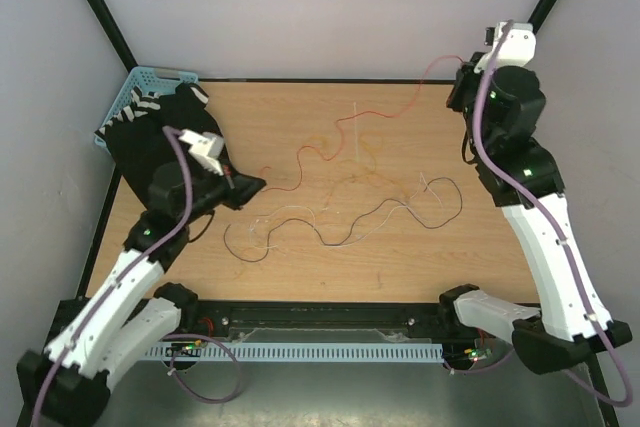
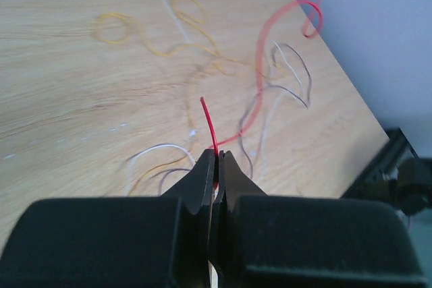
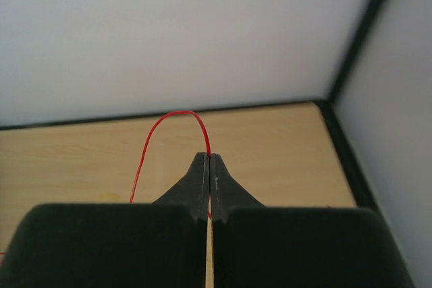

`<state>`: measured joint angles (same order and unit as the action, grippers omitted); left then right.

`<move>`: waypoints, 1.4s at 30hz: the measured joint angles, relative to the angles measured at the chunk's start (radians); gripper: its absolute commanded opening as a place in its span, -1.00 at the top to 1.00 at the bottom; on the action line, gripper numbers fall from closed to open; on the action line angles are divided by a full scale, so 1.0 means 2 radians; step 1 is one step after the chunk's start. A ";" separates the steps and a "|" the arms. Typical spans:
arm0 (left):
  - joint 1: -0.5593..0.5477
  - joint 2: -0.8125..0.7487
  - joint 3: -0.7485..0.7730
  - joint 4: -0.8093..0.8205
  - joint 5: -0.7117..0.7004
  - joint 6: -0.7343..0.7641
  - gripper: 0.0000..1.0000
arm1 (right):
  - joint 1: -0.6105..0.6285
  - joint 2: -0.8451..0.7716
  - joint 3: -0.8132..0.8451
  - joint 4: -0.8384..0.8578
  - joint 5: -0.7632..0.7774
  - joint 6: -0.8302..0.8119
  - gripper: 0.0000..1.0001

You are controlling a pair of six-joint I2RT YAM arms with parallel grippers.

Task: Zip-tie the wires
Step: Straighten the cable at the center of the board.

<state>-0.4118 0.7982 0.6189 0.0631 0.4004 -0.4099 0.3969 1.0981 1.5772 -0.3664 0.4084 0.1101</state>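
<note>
Status: gathering stage; no tie is fitted to the bundle.

Left hand (image 2: 216,156): fingers pressed together, pinching the red wire (image 2: 210,123) close to its free end. A short stub stands up past the fingertips. This hand is held well above the left part of the table (image 1: 480,247).

Right hand (image 3: 209,160): fingers likewise pressed together on the same red wire, which arches out of the tips. This hand is raised at the far right corner, so that stretch of the strand hangs clear of the table.

Remaining wires (image 1: 380,209): dark, white and orange-yellow strands lie loose and curling across the middle of the table, between the two hands, none of them held. The yellow loops (image 2: 169,48) lie farther out than the rest.

A pale straight strip (image 2: 162,5) lies among the far strands. Whether it is the tie cannot be told. A blue basket (image 1: 140,82) stands at the far left corner, its contents unclear.

Assessment: only one strand is under control. The next move likely calls for laying the red wire alongside the others, keeping both pinches firm because the strand is hair-thin and may slip. The rest must then be collected into one bunch before any tie can go round them.
</note>
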 measured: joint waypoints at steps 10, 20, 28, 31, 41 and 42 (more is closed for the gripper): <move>0.138 -0.105 0.001 -0.174 -0.043 -0.044 1.00 | -0.123 0.009 -0.130 -0.030 0.035 0.009 1.00; 0.140 -0.097 -0.082 -0.222 -0.085 -0.119 1.00 | -0.165 0.014 -0.285 -0.041 0.036 0.014 1.00; 0.140 -0.089 -0.127 -0.209 -0.088 -0.151 1.00 | -0.166 0.060 -0.320 -0.035 0.035 0.018 1.00; 0.137 -0.078 -0.138 -0.201 -0.093 -0.157 1.00 | -0.166 0.083 -0.335 -0.027 0.035 0.020 1.00; 0.104 -0.037 -0.162 -0.163 -0.126 -0.172 1.00 | -0.167 0.168 -0.358 0.010 0.019 0.035 1.00; 0.101 -0.034 -0.164 -0.160 -0.131 -0.173 1.00 | -0.168 0.181 -0.360 0.014 0.016 0.036 1.00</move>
<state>-0.2100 0.7307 0.2901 -0.2562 0.1390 -0.7563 0.0616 1.4597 0.8574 -0.3378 0.4408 0.1829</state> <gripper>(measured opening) 0.004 0.011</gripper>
